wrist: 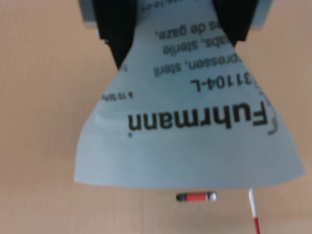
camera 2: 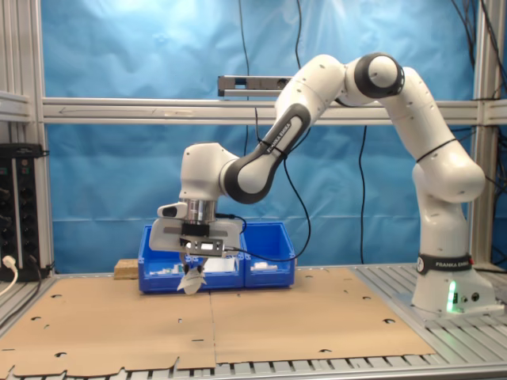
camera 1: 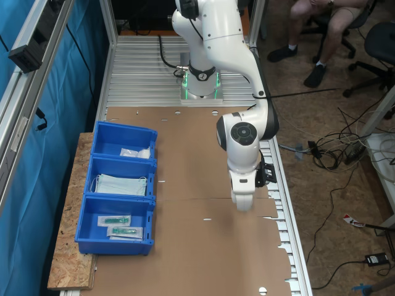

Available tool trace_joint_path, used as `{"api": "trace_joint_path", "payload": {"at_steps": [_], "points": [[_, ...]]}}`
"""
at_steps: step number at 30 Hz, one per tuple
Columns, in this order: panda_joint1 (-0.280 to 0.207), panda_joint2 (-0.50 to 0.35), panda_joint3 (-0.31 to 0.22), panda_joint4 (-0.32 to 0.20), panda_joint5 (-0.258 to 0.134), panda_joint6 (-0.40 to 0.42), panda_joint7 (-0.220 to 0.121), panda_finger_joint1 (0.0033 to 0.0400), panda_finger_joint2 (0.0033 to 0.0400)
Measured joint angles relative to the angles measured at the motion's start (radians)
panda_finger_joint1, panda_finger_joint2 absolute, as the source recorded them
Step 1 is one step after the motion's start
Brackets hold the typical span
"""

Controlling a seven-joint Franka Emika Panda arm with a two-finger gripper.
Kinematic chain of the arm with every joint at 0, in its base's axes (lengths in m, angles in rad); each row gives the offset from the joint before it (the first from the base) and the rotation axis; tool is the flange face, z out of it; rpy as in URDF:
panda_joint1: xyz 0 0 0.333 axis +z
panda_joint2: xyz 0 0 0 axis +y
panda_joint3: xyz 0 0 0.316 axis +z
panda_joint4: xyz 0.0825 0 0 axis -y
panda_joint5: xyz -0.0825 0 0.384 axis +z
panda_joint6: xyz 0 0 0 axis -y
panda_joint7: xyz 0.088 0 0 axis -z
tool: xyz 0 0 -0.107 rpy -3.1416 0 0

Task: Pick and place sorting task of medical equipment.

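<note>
A white sealed packet (wrist: 190,126) with dark print hangs from my gripper (wrist: 175,24), pinched at its upper edge between the two black fingers (wrist: 117,29). In the second exterior view the gripper (camera 2: 192,263) points down, and the packet (camera 2: 190,282) dangles just above the brown cardboard. It hangs in front of the blue bins (camera 2: 269,269). In the first exterior view the arm's hand (camera 1: 244,196) hovers over the cardboard toward the first exterior view's right, well apart from the bins. More white packets (camera 1: 136,152) lie in the far bin compartment.
Three joined blue bins (camera 1: 83,229) line the first exterior view's left: pale blue masks (camera 1: 120,184) in the middle one, green-tipped syringes (camera 1: 120,226) in the near one. A small red and black piece (wrist: 196,197) lies on the cardboard. A seated person's legs (camera 1: 327,24) show beyond the table.
</note>
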Motion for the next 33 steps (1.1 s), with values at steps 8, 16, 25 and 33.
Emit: {"api": "trace_joint_path", "payload": {"at_steps": [8, 16, 25, 33], "points": [[-0.012, -0.194, -0.047, -0.009, 0.0, -0.213, 0.0, 0.0074, 0.0074], [-0.063, -0.349, -0.082, -0.017, 0.0, -0.424, 0.0, 0.0074, 0.0074], [-0.164, -0.43, -0.108, -0.017, 0.0, -0.569, 0.0, 0.0074, 0.0074], [-0.296, -0.443, -0.142, -0.023, 0.0, -0.663, 0.0, 0.0074, 0.0074]]}}
